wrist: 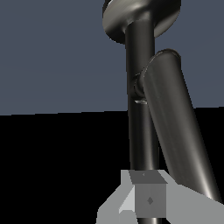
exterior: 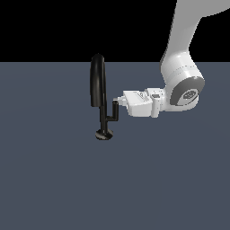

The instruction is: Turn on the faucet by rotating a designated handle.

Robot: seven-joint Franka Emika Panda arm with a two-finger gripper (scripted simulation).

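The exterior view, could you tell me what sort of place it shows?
Seemingly a bare simulated test scene, no real room: a plain grey floor under a black void, one lone black faucet, and a white gripper at its handle.

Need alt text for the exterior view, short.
A white robot arm reaches in from the exterior view's right, its gripper level at the small black handle of a glossy black faucet. The faucet stands on a round base on a flat grey-blue floor, its thick arched spout rising above the handle; the background is black.
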